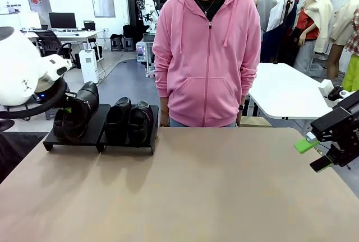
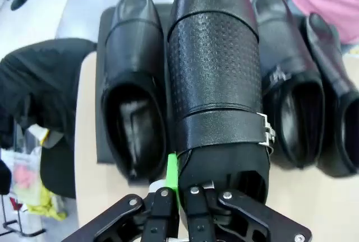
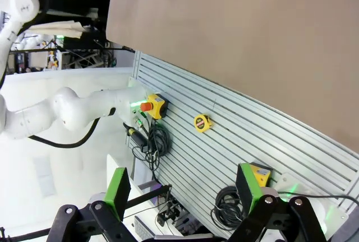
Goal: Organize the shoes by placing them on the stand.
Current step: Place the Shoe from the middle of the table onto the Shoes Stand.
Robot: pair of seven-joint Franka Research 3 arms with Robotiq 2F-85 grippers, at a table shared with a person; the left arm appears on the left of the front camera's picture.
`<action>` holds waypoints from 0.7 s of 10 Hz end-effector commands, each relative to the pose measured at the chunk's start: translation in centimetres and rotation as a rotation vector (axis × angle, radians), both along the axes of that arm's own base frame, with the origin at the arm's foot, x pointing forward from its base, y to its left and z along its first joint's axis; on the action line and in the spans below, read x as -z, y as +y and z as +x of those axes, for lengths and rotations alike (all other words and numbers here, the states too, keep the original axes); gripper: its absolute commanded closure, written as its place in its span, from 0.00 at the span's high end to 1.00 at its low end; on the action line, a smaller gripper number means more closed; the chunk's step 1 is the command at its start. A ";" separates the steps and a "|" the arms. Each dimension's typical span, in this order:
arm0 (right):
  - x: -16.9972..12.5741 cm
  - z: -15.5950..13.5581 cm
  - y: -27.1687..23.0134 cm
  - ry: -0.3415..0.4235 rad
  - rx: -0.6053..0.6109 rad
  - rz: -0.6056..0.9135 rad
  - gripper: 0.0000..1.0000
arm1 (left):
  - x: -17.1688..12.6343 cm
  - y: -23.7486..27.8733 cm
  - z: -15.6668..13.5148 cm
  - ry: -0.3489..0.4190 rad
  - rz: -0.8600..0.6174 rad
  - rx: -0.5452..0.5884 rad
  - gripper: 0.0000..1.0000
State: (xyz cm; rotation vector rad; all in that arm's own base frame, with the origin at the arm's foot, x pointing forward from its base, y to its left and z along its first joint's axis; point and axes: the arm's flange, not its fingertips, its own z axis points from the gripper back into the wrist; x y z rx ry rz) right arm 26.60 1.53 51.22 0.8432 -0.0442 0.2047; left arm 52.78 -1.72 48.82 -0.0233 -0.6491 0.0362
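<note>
Front view first: two low matte-black sloped platforms (image 1: 128, 136) sit side by side at the table's far left, and four glossy black loafer-style shoes are up there. Two shoes (image 1: 129, 120) rest on the right platform, one shoe (image 1: 59, 123) lies on the left, and the left gripper (image 1: 68, 109) is clamped on the fourth shoe (image 1: 81, 110) beside it. A person in a pink hoodie (image 1: 206, 51) stands behind the tan table (image 1: 196, 191). The right gripper (image 1: 315, 151) hangs at the right edge.

Left wrist view: the left gripper (image 2: 178, 189) pinches the heel rim of the held shoe (image 2: 216, 74).

Right wrist view: green-padded fingers (image 3: 118, 189) spread wide, holding nothing, over a slatted panel (image 3: 235, 135) with a yellow tape measure (image 3: 202, 122).
</note>
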 end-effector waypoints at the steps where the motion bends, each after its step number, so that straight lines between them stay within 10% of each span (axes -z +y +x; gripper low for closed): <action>1: -0.1 0.2 -0.1 -0.022 -0.016 0.025 1.00 | -0.1 -0.5 1.5 -0.105 0.013 -0.010 0.00; 7: -0.1 0.2 -0.1 -0.022 -0.016 0.025 1.00 | 3.8 0.2 4.5 -0.153 -0.022 0.034 0.00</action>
